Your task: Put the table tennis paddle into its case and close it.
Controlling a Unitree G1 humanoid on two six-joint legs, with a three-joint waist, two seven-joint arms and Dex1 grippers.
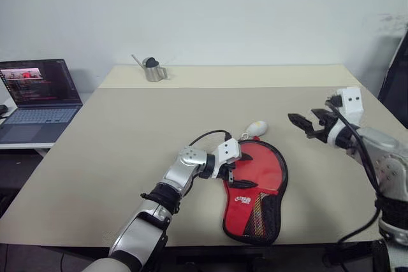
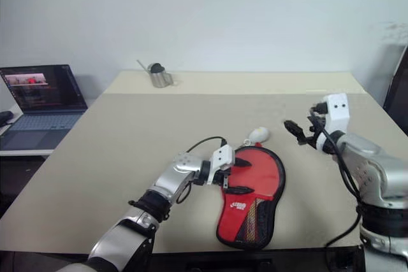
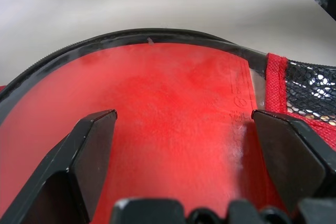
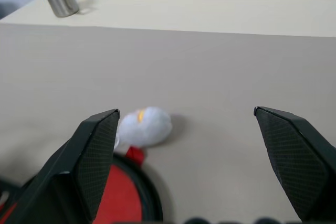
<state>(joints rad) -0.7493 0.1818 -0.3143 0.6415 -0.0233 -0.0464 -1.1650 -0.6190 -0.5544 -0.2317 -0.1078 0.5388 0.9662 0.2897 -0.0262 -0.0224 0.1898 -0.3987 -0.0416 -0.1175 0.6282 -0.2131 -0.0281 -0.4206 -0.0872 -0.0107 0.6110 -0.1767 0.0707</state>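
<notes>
Left tool [image 1: 231, 171] is spread wide right over the case [image 1: 258, 189], which lies flat on the worktop [image 1: 127, 132], paddle apparently inside. Right tool [image 1: 305, 124], also open, hangs nearby. I'd pin the case and pull the white tag [image 1: 257, 128] slowly.

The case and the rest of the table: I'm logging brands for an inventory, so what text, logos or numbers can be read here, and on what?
White logo on the case: brand-style lettering, too small to read.
Faint printed mark on the red face in the left wrist view: too blurred to read.
Laptop screen: lines of text, unreadable.
Metal cup: no text visible.
</notes>
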